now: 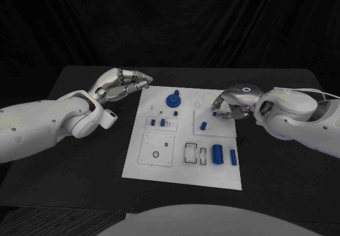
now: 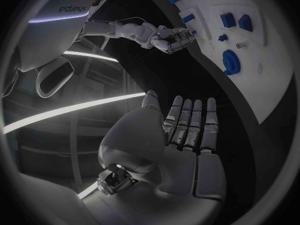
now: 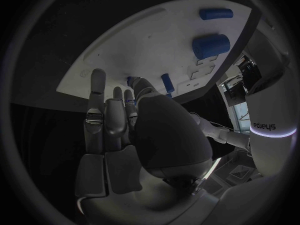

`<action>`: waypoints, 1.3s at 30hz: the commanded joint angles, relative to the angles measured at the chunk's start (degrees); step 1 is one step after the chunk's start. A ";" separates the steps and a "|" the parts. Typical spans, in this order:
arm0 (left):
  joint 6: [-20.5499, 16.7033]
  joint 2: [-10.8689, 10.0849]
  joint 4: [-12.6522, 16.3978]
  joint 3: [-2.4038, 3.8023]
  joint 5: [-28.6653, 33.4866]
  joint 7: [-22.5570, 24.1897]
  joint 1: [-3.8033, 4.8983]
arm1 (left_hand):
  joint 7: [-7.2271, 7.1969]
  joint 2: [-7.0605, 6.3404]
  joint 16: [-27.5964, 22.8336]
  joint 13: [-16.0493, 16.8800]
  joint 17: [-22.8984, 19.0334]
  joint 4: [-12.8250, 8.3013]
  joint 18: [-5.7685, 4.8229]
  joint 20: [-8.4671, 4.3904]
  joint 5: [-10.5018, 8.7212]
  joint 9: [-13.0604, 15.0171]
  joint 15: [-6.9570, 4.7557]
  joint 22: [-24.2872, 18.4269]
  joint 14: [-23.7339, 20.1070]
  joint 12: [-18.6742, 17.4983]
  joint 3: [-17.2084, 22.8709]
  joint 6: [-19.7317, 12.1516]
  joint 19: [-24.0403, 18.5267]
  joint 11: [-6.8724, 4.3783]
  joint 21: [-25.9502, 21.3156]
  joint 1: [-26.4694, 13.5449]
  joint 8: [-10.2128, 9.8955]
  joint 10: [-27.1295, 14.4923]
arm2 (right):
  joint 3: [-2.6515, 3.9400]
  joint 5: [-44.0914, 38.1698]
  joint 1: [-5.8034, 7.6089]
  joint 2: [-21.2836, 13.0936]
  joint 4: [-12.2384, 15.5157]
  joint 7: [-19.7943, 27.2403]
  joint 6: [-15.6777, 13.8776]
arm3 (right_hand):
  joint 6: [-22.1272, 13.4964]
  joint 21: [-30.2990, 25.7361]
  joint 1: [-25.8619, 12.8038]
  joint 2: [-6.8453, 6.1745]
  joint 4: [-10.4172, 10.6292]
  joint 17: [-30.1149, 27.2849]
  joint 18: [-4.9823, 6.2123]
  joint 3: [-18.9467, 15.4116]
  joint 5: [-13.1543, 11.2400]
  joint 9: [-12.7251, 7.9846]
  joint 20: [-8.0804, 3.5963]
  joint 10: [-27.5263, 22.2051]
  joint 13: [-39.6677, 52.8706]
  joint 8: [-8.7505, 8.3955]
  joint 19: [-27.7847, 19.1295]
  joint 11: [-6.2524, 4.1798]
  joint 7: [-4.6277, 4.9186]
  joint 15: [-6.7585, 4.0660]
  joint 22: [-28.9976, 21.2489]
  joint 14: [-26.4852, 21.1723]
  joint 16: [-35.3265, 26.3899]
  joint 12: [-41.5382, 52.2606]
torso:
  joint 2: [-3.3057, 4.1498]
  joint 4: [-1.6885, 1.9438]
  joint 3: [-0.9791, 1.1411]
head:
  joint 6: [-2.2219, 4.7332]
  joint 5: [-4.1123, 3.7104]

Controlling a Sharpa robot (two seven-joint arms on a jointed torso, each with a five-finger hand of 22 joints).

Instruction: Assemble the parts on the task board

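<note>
Head view: my right hand (image 1: 230, 105) reaches for a small blue part (image 1: 214, 113) on the task board (image 1: 183, 169). My left hand (image 1: 122, 84) hovers off the board's edge, its fingers (image 2: 190, 125) loosely curled, holding nothing.

1. White task board (image 1: 184, 169) on black table (image 1: 283, 162), centre of head view.
2. Blue round part (image 1: 173, 100) at 12 o'clock on the board; small blue pieces (image 1: 162, 122) at 10 o'clock.
3. Blue cylinder (image 1: 217, 154) and thinner blue peg (image 1: 233, 157) at 4 o'clock; black-outlined slots (image 1: 191, 153) beside them, black ring outline (image 1: 155, 155) at 8 o'clock.
4. Small blue peg (image 1: 203, 126) at 2 o'clock.
5. Silver left hand (image 1: 125, 82) on white arm; silver right hand (image 1: 230, 105), white arm likewise.
6. Black backdrop behind.
</note>
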 commanded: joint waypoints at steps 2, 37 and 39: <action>1.12 0.10 -0.04 0.05 0.57 1.70 -0.10 | 0.12 -0.09 0.30 -0.11 -0.12 0.00 0.81 0.24 0.29 -0.10 -0.05 -0.12 0.51 0.28 -0.13 0.29 0.27 0.35 0.24 0.55 0.35 -0.13 | 0.03 -0.57 -0.34 0.47 -0.65 0.70 -1.32 | 0.07 -0.39 -0.45 -0.24 0.09 -0.06 0.81 0.47 -0.24 0.11 0.13 0.41 0.11 -0.07 -0.37 0.06 0.33 -0.01 0.13 -0.40 0.17 0.40 | 0.06 0.07 -0.02 | -0.01 -0.09; 2.81 0.52 -0.97 0.05 0.57 0.65 -0.70 | 0.01 -0.11 0.58 -1.35 -2.03 -0.05 1.40 1.58 4.96 -1.34 0.57 -2.03 0.89 1.96 0.95 -0.40 2.15 1.11 0.29 2.71 1.73 -0.45 | 0.04 -0.57 -1.78 3.19 -3.38 1.87 -0.28 | 5.62 0.00 -0.93 -2.11 -4.50 -4.53 0.78 11.85 1.84 7.68 -0.67 4.38 0.83 4.57 -1.67 -0.52 1.50 -0.57 4.75 -2.16 -2.53 6.04 | 0.04 0.04 -0.07 | -0.01 -0.05; 2.92 0.56 -1.02 0.05 0.57 0.50 -0.75 | 0.00 -0.13 0.61 -1.38 -2.08 -0.05 1.41 1.65 5.10 -1.38 0.61 -2.08 0.92 2.01 0.98 -0.42 2.29 1.14 0.34 2.78 1.77 -0.47 | 0.04 -0.57 -1.78 3.15 -3.37 1.88 -0.54 | 5.14 0.16 -1.15 -2.22 -4.78 -4.72 0.75 12.31 1.93 7.86 -0.69 4.34 0.79 4.41 -1.76 -0.48 1.55 -0.54 4.78 -2.23 -2.65 6.08 | 0.03 0.02 -0.05 | -0.01 0.02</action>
